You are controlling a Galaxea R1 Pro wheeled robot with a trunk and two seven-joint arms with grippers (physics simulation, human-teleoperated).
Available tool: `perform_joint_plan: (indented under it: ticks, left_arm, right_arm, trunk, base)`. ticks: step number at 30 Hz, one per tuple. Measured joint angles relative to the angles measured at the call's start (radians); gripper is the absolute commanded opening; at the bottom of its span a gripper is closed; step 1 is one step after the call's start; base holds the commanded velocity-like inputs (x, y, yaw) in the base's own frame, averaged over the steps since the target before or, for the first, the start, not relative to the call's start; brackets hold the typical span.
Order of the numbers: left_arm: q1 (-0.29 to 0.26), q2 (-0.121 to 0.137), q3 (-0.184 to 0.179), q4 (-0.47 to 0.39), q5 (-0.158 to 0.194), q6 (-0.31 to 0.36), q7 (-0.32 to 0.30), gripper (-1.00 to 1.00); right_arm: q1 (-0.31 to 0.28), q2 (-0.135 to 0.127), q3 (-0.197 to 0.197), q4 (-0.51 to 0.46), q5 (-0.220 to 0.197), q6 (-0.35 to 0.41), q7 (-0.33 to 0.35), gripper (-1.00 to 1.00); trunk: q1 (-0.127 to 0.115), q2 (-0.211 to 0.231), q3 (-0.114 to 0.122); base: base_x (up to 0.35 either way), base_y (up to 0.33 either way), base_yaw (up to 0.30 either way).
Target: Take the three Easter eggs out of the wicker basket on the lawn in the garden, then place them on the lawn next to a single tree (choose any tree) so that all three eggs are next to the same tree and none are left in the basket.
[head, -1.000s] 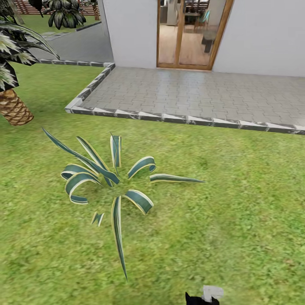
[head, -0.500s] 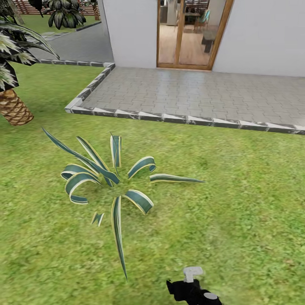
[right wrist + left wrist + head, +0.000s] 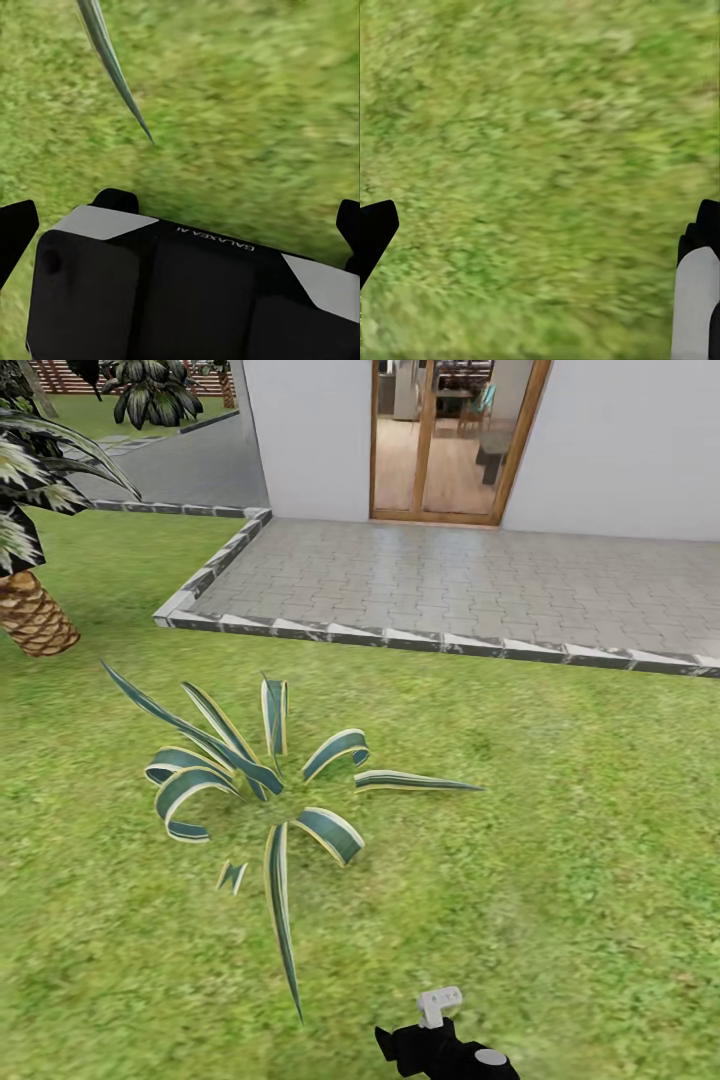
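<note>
- Two pincers hang over the lawn [image 3: 560, 810], both pointing down at the grass.
- Left pincer [image 3: 540, 225]: spread wide and holding nothing. One dark fingertip [image 3: 373, 229] sits at one edge of its wrist view, a black and grey one at the opposite edge, and blurred grass lies between them.
- Right pincer [image 3: 180, 225]: also spread and holding nothing, its fingertips [image 3: 15, 232] at the two edges of its wrist view.
- Between and beyond those right fingertips lies a black housing [image 3: 187, 292] with grey panels and "GALAXEA" lettering. Past it, a thin leaf [image 3: 112, 67] tapers to a point on the grass.
- From the head, a black arm part [image 3: 445, 1050] with a pale grey bracket [image 3: 437, 1003] juts in at the near edge. Which arm it belongs to cannot be told from that view.
- That arm part lies just beside the tip of the longest leaf of a spiky plant [image 3: 250, 790], whose green, yellow-edged blades fan out over the lawn.
- Farther off, the head view takes in a grey paved patio [image 3: 480, 580] bordering the lawn, a white house [image 3: 620, 440] with a wood-framed glass door [image 3: 450, 440], and a scaly palm trunk [image 3: 35, 615] at the left.
</note>
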Motion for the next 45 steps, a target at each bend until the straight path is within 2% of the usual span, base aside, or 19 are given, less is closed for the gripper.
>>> perform_joint_plan:
  ticks: [45]
  left_arm:
    - [0.0,0.003,0.002,0.001,0.0,0.0,0.0,1.0]
  right_arm:
    - [0.0,-0.002,-0.002,0.0,0.0,-0.01,0.002,1.0]
  trunk:
    - [0.0,0.0,0.0]
  base:
    - [-0.018,0.138,0.0]
